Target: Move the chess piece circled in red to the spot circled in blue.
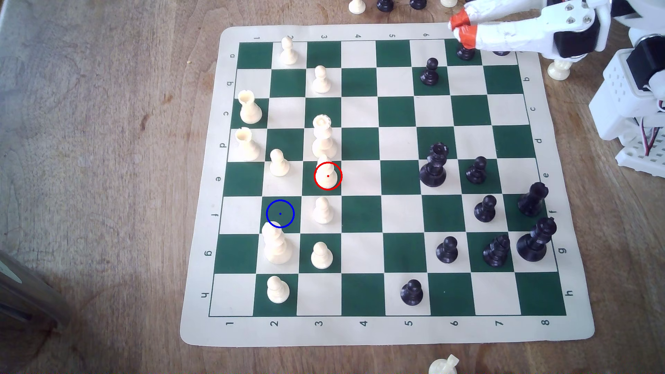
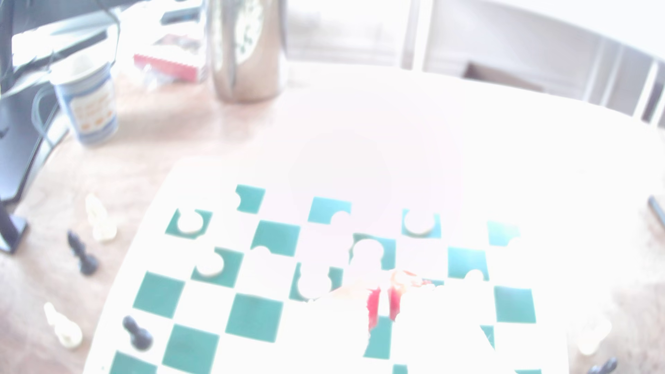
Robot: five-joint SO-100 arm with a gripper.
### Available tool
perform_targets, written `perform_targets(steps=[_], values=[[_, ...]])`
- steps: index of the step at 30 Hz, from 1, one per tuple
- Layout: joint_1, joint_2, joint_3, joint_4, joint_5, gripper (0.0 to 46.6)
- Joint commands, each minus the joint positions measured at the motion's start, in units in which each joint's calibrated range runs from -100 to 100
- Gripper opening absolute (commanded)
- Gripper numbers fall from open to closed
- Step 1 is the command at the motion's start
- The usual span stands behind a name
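The chess piece circled in red (image 1: 327, 173) is a cream, teardrop-topped piece on a dark green square in row e, column 3 of the board (image 1: 360, 332). A tall crowned cream piece (image 1: 322, 138) stands just behind it and a cream pawn (image 1: 322, 211) just in front. The spot circled in blue (image 1: 280, 213) is a bare green square in row f, column 2, with a tall cream piece (image 1: 275, 246) close beside it. My gripper (image 1: 460, 28), with orange-taped fingertips, hovers over the board's far corner at the exterior view's right, far from both, shut and holding nothing. The wrist view is washed out; the gripper (image 2: 384, 305) shows its red tips close together.
Black pieces (image 1: 433, 167) crowd the board's side at the exterior view's right, one black pawn (image 1: 466, 52) directly under my fingers. Loose pieces (image 1: 443, 365) lie off the board at its near and far edges. The arm's white base (image 1: 633, 108) stands at the right. A mug (image 2: 90, 104) and a metal container (image 2: 244, 50) stand beyond the board.
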Motion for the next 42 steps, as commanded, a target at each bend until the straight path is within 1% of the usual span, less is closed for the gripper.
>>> perform_targets(steps=[1,3,4,7,9,12,16,18,21,22,25,30,31,35,42], values=[[-4.09,21.35,-23.24,7.0,-1.95,3.1],[-5.81,29.41,-28.95,7.74,-2.2,3.6],[-6.83,36.29,-34.12,9.54,-1.95,2.8],[-8.08,45.46,-41.19,11.59,-1.61,0.7],[-8.71,52.25,-47.08,12.73,-1.86,0.8],[-8.24,57.85,-51.34,14.04,-1.66,1.3],[-6.67,64.3,-55.6,18.3,-0.68,0.3],[-5.81,66.43,-54.61,18.63,-0.68,0.5],[-4.64,67.36,-47.9,11.67,-1.22,2.8],[-4.17,67.95,-43.73,6.59,-1.95,4.0],[-4.01,69.4,-40.1,0.45,-3.03,5.1],[-4.33,72.96,-40.1,-6.43,-5.27,6.3],[-4.48,74.32,-40.92,-7.99,-6.06,6.2],[-4.72,76.87,-43.82,-9.05,-7.57,6.4],[-6.05,80.09,-47.72,-10.28,-9.08,7.2]])
